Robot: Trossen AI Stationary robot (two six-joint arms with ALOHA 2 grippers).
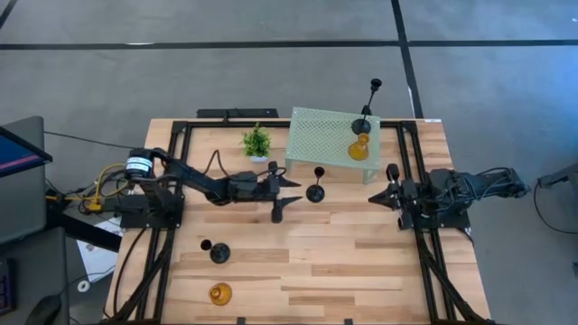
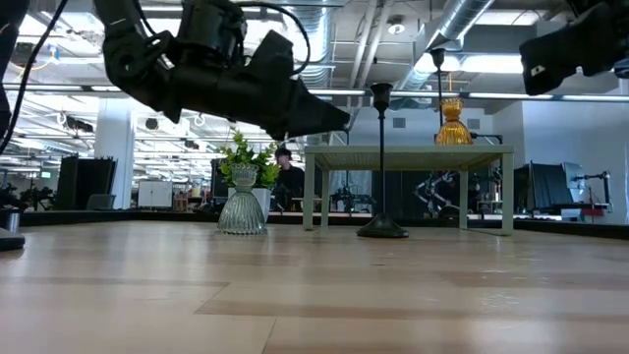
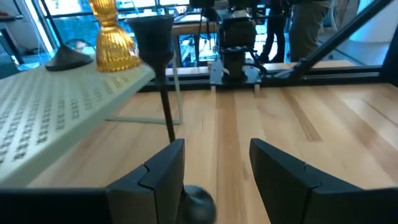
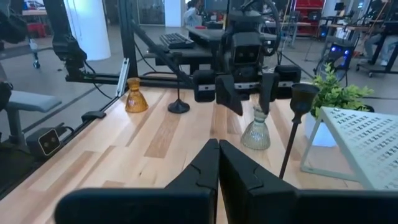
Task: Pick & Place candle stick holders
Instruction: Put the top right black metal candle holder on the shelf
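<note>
- Up above the table (image 1: 361, 262), the left claw (image 1: 291, 194) hung released, its fingers (image 3: 163, 180) spread and empty, pointing at a black candle stick holder (image 1: 316, 188) standing just beside the pale green mesh stand (image 1: 316, 135).
- On that stand stood an amber glass holder (image 1: 359, 148) and another black holder (image 1: 365, 122).
- Nearby, a clear glass holder (image 2: 242, 202) sat below the left claw.
- At the near left lay a third black holder (image 1: 219, 253) and a second amber holder (image 1: 219, 293).
- Over at the right edge, the right claw (image 1: 380, 198) waited clenched on nothing.

Small green plant (image 1: 256, 142) just beside pale mesh stand (image 1: 321, 137) on wooden table (image 1: 343, 262)
</note>
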